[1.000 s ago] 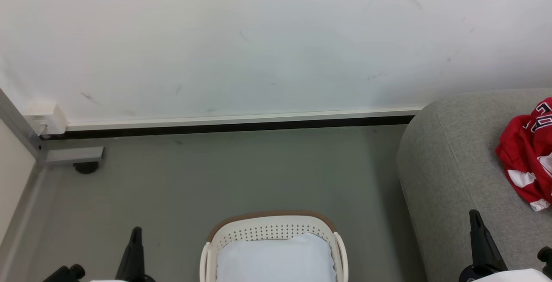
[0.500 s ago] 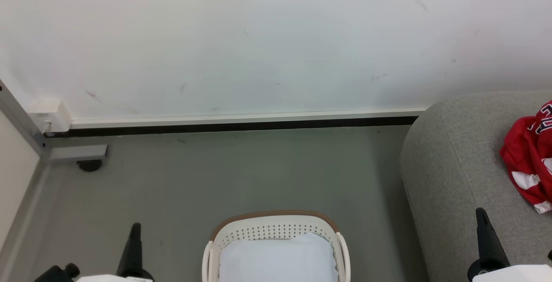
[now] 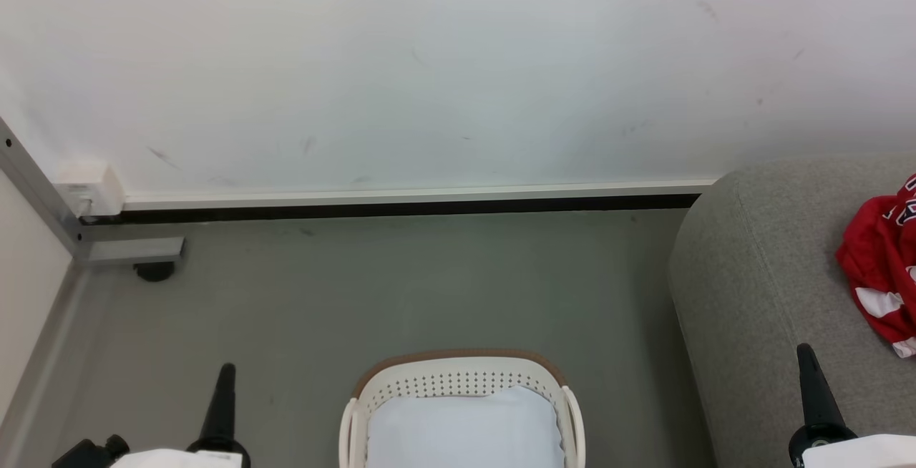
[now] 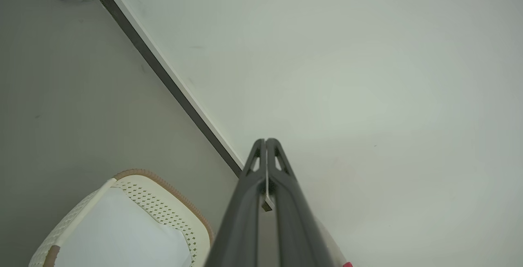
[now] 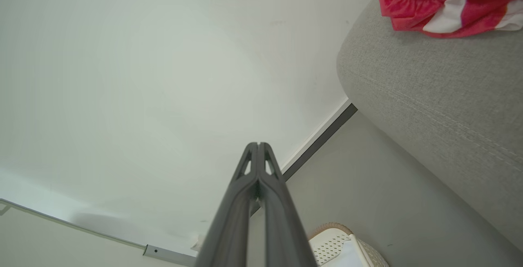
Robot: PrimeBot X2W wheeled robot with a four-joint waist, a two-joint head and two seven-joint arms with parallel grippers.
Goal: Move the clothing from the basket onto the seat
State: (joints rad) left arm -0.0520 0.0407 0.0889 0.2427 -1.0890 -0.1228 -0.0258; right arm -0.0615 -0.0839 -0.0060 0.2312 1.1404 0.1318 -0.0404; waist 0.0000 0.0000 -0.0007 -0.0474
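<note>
We find the left gripper (image 4: pixel 265 142) with its fingers pressed together, empty and touching nothing; the right gripper (image 5: pixel 258 145) likewise. Over the last second the head camera has swung slightly and both grippers have turned a little; no item moved. The basket (image 3: pixel 458 371) shows just its pale lining (image 3: pixel 461 429). The clothing (image 3: pixel 876 260) lies on the seat (image 3: pixel 751 275). We judge the transfer complete.

The grey floor (image 3: pixel 401 282) carries the white basket (image 3: pixel 458 373), which stands at the bottom of the head view with a pale lining (image 3: pixel 461 429) inside. Near it, to the right, the grey seat (image 3: pixel 758 275) rests on the same floor. The red-and-white clothing (image 3: pixel 879 267) lies bunched on its cushion.
</note>
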